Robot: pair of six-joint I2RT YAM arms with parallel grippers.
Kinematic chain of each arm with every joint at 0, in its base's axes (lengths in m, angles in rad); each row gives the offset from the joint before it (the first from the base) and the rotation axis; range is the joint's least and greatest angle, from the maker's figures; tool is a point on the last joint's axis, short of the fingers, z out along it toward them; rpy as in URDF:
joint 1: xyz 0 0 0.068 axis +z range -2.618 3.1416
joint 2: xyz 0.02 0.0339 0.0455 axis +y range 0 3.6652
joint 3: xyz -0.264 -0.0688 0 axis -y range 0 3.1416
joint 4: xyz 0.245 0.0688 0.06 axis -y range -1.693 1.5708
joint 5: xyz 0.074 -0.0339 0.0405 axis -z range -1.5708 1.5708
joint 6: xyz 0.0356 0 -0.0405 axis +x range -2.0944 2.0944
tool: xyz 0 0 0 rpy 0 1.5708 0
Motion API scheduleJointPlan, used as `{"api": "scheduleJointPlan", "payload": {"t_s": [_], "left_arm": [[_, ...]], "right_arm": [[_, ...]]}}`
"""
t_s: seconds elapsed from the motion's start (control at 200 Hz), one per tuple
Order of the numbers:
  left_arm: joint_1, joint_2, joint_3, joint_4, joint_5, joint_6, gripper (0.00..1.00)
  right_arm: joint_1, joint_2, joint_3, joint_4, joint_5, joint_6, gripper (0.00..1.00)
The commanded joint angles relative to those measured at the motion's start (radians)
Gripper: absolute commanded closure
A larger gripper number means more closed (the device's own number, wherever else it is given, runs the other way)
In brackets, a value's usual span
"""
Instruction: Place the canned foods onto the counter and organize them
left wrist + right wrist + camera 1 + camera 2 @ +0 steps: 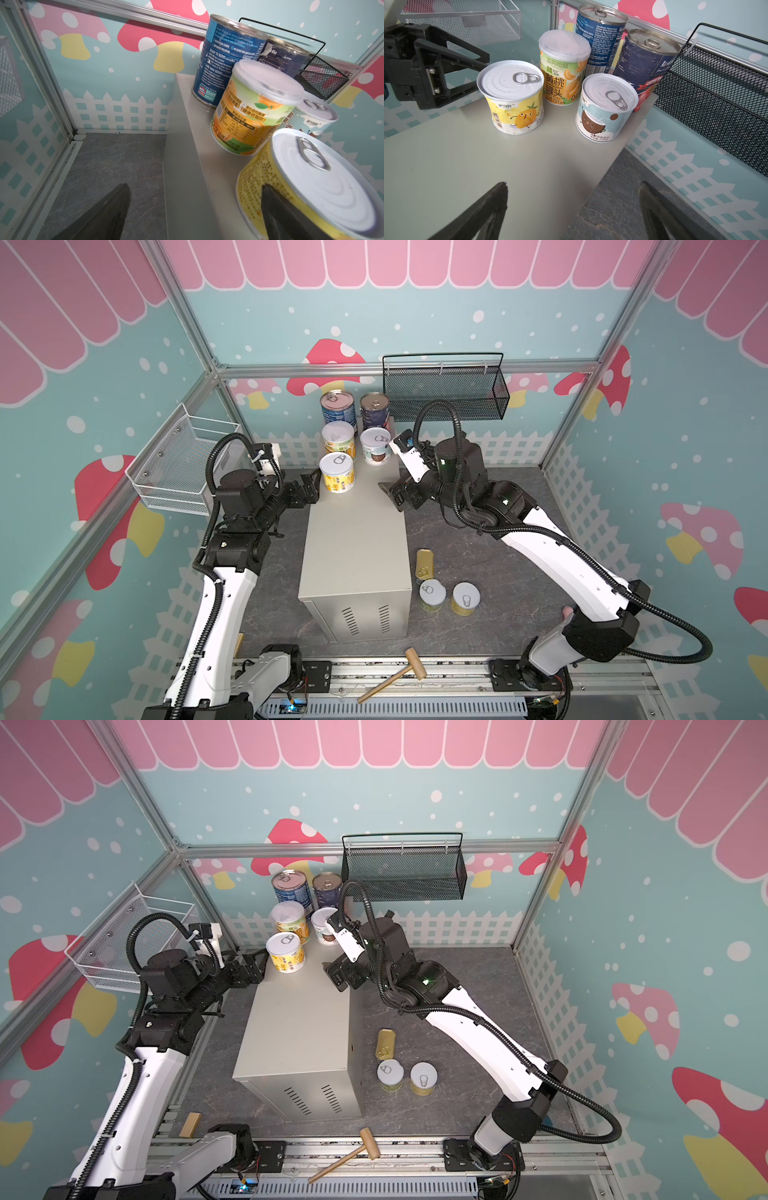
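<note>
Five cans stand at the far end of the beige counter (357, 539): a blue can (337, 406), a navy can (374, 408), a peach can with a plastic lid (339, 439), a coconut can (375, 445) and a yellow pineapple can (337, 472). A flat gold tin (424, 564) and two short cans (432, 595) (465, 598) rest on the floor to the right of the counter. My left gripper (314, 488) is open at the counter's left edge. One of its fingers (286, 216) is close beside the yellow can (311, 187). My right gripper (388, 497) is open and empty over the counter's right edge (591, 182).
A black mesh basket (444, 389) hangs on the back wall just right of the cans. On the left wall hangs a white wire basket (183, 464). A wooden mallet (399, 674) lies on the front rail, and a small wooden block (190, 1124) sits at the front left.
</note>
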Motion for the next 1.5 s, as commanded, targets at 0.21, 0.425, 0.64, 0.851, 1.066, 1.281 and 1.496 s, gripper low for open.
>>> {"api": "scheduleJointPlan", "payload": {"t_s": [0.21,0.425,0.64,0.851,1.066,1.281,1.496], "left_arm": [[0.004,0.004,0.002,0.012,0.015,-0.017,0.01],[0.003,-0.002,0.009,-0.008,-0.080,-0.027,0.01],[0.005,-0.022,0.035,-0.087,-0.309,-0.020,0.01],[-0.015,-0.059,0.047,-0.143,-0.364,0.022,0.01],[-0.060,-0.105,0.067,-0.213,-0.340,0.071,0.01],[-0.101,-0.146,0.078,-0.299,-0.108,0.137,0.01],[-0.113,-0.178,0.054,-0.300,-0.051,0.149,0.01]], "right_arm": [[-0.003,-0.044,-0.029,0.013,0.018,0.003,0.01],[-0.003,-0.051,-0.035,0.013,0.031,0.007,0.01],[-0.018,-0.040,0.022,-0.086,0.171,0.081,0.01],[-0.173,-0.110,-0.049,-0.273,0.252,0.282,0.01],[-0.278,-0.255,-0.321,-0.344,0.239,0.437,0.00],[-0.290,-0.179,-0.376,-0.551,0.209,0.547,0.01],[-0.288,-0.296,-0.703,-0.438,-0.050,0.649,0.01]]}}
